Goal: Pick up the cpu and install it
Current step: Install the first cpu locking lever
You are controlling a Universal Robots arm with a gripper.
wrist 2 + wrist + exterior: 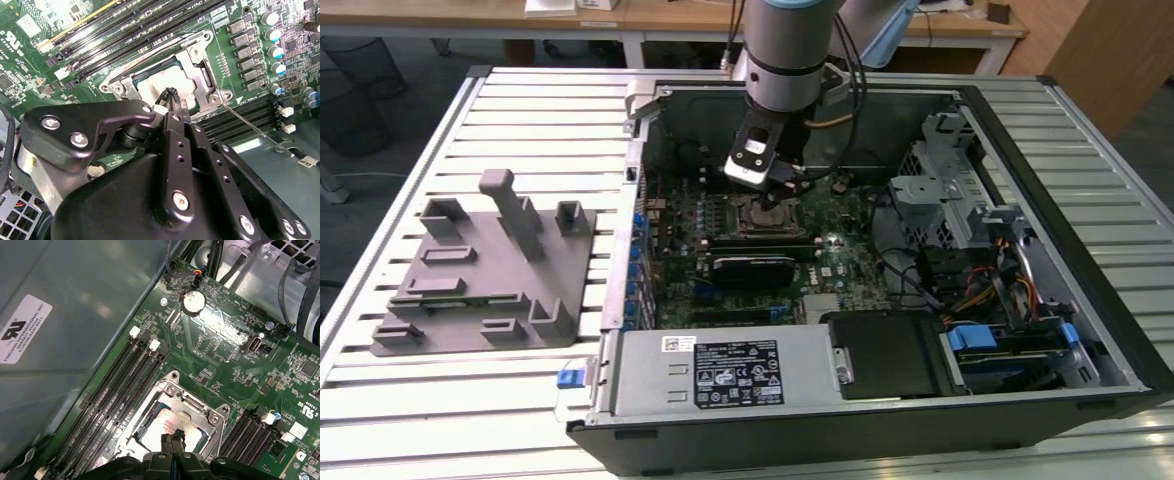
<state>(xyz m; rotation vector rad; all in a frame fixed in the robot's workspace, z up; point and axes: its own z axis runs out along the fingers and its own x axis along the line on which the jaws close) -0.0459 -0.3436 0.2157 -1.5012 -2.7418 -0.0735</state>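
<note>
- One slatted metal table (494, 110) carries the lot: an open computer case (1067, 150) lying on its side, and just beside it, on the exterior view's left, a grey tray (467, 290) with upright pegs.
- Behind the table, pale wooden desks (667, 15) run across the back of the room above a dark floor.
- Over to the arm (787, 50): it hangs into the case, with the end effector (781, 190) low over the green motherboard (854, 260).
- And there is the cpu (152, 85), lying flat in its socket with the silver top up and the metal socket frame (200, 42) around it. The first wrist view shows it too (160, 432).
- The end effector (171, 97) is clenched. In both wrist views the two tips sit pressed together right over the cpu's top, with nothing visible between them (172, 440).
- I cannot tell whether the tips touch that top or sit just above it.
- Dark memory slots (115, 390) run alongside the socket.
- The end effector's black body hides the near edge of the cpu and of the frame in both wrist views.
- In the exterior view the arm blocks much of the socket, and the picture's lower edge runs just below the near end of the case.
</note>
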